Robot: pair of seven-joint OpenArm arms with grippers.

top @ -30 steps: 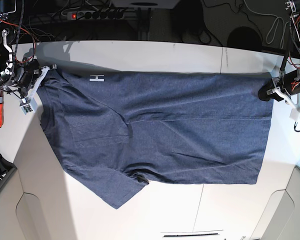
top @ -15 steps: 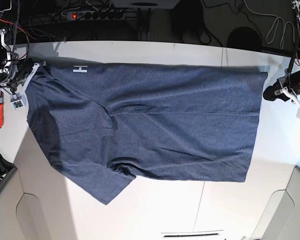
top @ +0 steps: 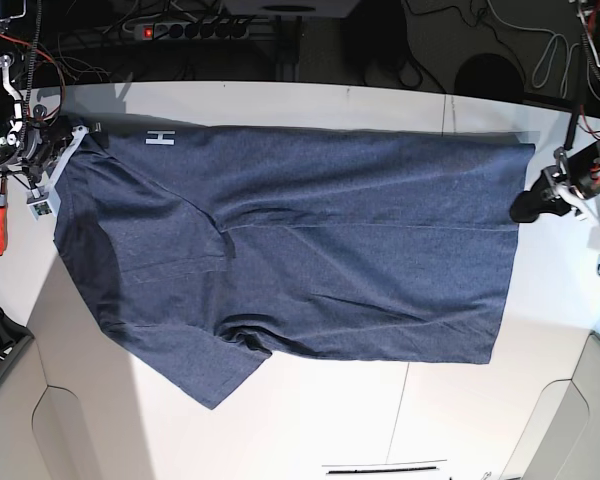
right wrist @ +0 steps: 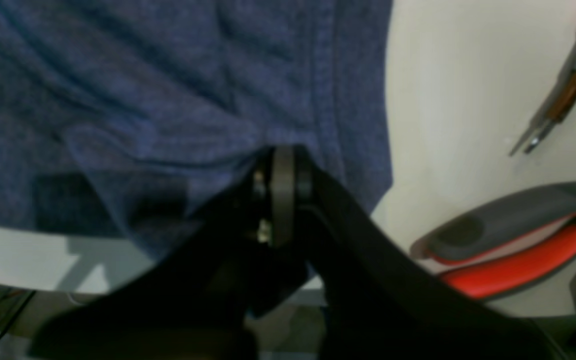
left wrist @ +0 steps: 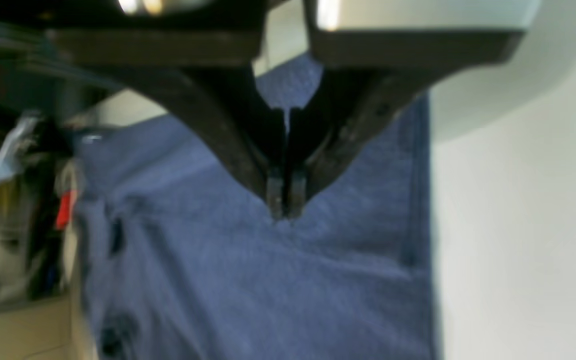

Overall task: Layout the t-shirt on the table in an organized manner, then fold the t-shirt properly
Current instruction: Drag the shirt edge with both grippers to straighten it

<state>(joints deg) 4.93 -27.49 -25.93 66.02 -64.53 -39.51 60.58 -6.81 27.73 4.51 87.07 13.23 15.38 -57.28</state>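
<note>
The dark navy t-shirt (top: 300, 250) lies spread flat across the white table (top: 310, 440), with a white letter "H" (top: 160, 136) showing at its far left corner. One sleeve points to the near left. My right gripper (top: 65, 142) is shut on the shirt's far left edge; in the right wrist view the gripper (right wrist: 278, 165) pinches the cloth (right wrist: 168, 90) beside its hem. My left gripper (top: 530, 205) is at the shirt's right edge; in the left wrist view the gripper (left wrist: 283, 202) is shut on nothing, above the cloth (left wrist: 268, 280).
A red-handled screwdriver (top: 0, 225) lies at the table's left edge, with red pliers (right wrist: 518, 250) and the screwdriver (right wrist: 563, 85) close to my right gripper. A power strip (top: 180, 28) and cables sit beyond the far edge. The table's near corners are cut off.
The shirt has slid left and toward the far edge and lies flatter. My right gripper moved toward the far edge with its corner; my left gripper moved slightly nearer and inward.
</note>
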